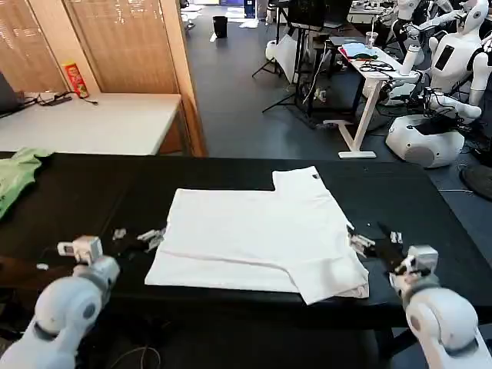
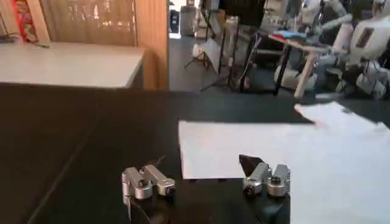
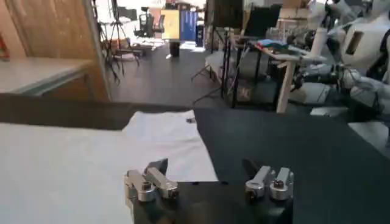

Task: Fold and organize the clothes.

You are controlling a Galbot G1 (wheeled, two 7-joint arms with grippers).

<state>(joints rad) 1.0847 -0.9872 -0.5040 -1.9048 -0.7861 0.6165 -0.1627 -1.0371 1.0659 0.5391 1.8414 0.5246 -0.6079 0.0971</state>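
Note:
The clothes, a white T-shirt (image 1: 261, 231), lie flat and partly folded on the black table (image 1: 92, 192), with one sleeve sticking out at the far right corner. My left gripper (image 1: 142, 237) hovers open at the shirt's left edge. In the left wrist view the clothes (image 2: 292, 158) have a corner lying between the spread fingers of the left gripper (image 2: 206, 173), which hold nothing. My right gripper (image 1: 377, 240) is open at the shirt's right edge. In the right wrist view the clothes (image 3: 79, 158) have their right edge reaching under the open right gripper (image 3: 207, 173).
A light green garment (image 1: 15, 173) lies at the table's far left edge. Behind stand a white table (image 1: 92, 123) with a red can (image 1: 75, 79), a white desk (image 1: 377, 73) and other robots (image 1: 446, 69) at the back right.

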